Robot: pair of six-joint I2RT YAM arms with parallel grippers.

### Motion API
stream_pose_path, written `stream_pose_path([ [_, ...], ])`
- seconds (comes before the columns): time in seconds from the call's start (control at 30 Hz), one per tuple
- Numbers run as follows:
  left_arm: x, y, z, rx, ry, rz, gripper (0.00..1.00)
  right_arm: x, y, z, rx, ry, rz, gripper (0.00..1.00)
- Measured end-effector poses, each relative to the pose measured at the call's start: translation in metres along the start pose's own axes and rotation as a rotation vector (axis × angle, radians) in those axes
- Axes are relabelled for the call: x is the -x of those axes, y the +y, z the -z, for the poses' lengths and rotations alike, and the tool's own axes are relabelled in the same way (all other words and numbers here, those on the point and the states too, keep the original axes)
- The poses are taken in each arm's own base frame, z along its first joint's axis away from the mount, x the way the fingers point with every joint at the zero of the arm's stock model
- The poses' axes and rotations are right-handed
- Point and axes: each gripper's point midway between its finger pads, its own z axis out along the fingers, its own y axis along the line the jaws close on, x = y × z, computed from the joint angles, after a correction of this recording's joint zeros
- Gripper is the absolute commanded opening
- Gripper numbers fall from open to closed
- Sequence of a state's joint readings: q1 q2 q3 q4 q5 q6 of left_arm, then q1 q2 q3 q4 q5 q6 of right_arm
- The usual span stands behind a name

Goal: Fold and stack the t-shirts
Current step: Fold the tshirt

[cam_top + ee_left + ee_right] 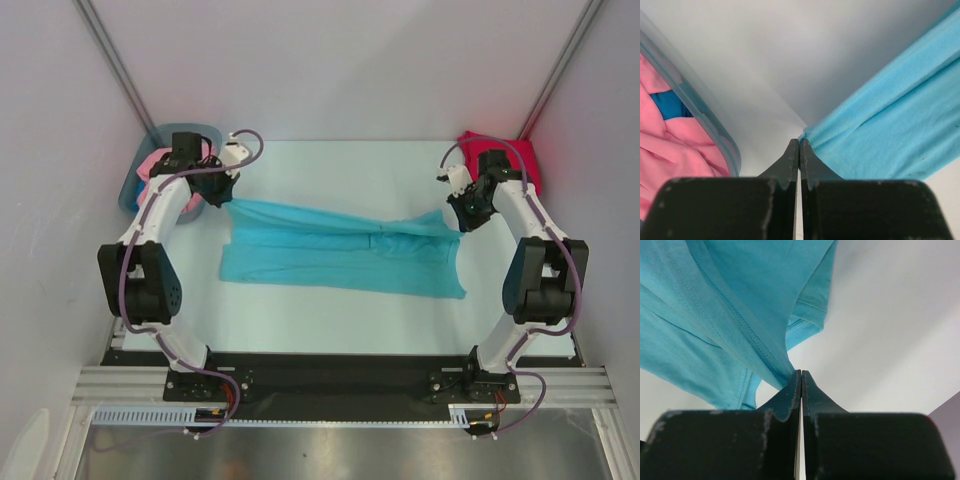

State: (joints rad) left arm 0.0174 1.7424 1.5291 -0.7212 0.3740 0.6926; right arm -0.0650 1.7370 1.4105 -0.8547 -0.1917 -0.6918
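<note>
Left claw (799, 145) and right claw (801, 374) both clamp the one turquoise shirt (340, 258); one pink shirt (153, 163) in the tub (130, 195), one red shirt (523, 165) far right.

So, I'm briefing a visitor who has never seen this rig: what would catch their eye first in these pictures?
The turquoise t-shirt stands out first. It is stretched across the middle of the table between the two arms, with the left gripper and the right gripper each shut on one end. Next come the crimson t-shirt, folded flat at the far right corner, and the pink t-shirt in the grey-blue tub at the far left.
</note>
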Motion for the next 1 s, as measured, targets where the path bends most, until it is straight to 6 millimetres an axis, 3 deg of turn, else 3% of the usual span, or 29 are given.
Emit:
stream_pose_path([
  [0.3,-0.028,-0.026,0.006,-0.130,0.101,-0.099,0.00,0.002,0.006,-0.001,0.007,0.005,0.017,0.00],
  [0.57,-0.058,-0.040,-0.010,-0.246,0.206,-0.118,0.00,-0.001,0.013,-0.001,0.026,0.029,0.045,0.00],
  [1.0,-0.066,-0.031,-0.025,-0.226,0.272,-0.142,0.00,-0.013,0.033,0.004,0.093,0.095,0.119,0.00],
])
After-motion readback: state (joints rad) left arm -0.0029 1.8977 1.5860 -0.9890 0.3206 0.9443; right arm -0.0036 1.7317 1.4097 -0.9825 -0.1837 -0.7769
